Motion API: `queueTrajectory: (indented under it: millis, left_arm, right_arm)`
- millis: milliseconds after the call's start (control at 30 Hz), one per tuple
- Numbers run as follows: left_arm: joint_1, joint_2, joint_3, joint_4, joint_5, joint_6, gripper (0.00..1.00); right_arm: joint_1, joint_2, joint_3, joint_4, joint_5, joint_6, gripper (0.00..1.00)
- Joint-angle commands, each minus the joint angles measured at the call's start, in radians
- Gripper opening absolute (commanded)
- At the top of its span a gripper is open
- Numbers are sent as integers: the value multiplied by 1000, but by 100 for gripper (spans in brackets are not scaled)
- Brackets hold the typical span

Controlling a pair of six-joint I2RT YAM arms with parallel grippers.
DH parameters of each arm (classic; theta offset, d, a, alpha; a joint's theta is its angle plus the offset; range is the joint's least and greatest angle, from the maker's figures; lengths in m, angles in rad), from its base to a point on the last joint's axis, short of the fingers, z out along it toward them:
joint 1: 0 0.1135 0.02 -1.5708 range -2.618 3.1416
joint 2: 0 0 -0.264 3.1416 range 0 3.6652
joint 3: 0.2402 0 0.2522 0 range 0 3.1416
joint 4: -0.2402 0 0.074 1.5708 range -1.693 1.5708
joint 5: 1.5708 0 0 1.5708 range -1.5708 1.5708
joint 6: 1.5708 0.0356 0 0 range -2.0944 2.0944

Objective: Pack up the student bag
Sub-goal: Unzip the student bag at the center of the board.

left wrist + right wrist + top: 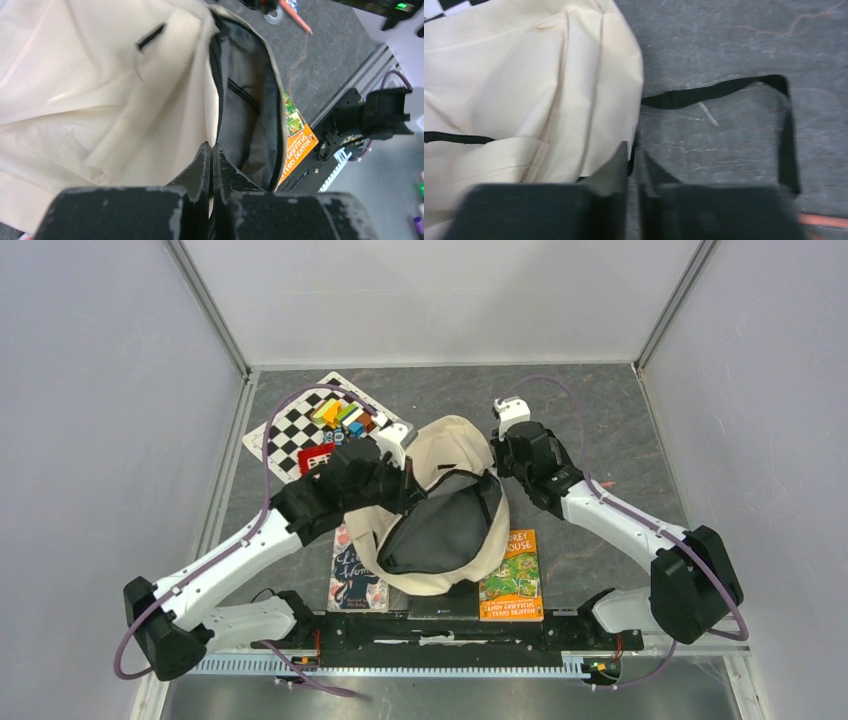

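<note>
The student bag [450, 445] is a cream canvas backpack lying mid-table with its mouth unzipped, showing the grey lining [440, 530]. My left gripper [403, 480] is at the bag's left rim. In the left wrist view this gripper [211, 146] is shut on the bag's [100, 100] cream rim, with a sliver of cloth between the tips. My right gripper [497, 455] is at the bag's right edge. Seen from the right wrist, the right gripper [633, 150] has jaws almost together, and the bag's [524, 75] black-trimmed edge runs into the slit.
An orange book [512, 575] lies right of the bag and a dark blue book [355, 580] sticks out from under its left side. A checkerboard [290, 435] with several coloured blocks [345, 415] sits back left. A black strap loop [724, 87] trails onto the table.
</note>
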Motion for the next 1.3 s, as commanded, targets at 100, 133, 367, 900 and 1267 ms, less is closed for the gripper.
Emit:
queueTrajectory:
  millis: [100, 133, 367, 900, 1267]
  left_arm:
    - [240, 126, 90, 65, 305, -1, 2]
    - [261, 153, 106, 64, 322, 5, 2]
    - [370, 284, 239, 2, 414, 87, 2]
    - [434, 324, 226, 79, 451, 65, 2]
    - [568, 487, 415, 120, 504, 18, 2]
  right_arm:
    - [-38, -107, 73, -140, 32, -81, 74]
    - [-37, -137, 63, -167, 37, -72, 81]
    - [-36, -350, -40, -319, -99, 57, 98]
    - [143, -310, -175, -306, -225, 242, 65]
    - [75, -132, 149, -398, 237, -64, 0]
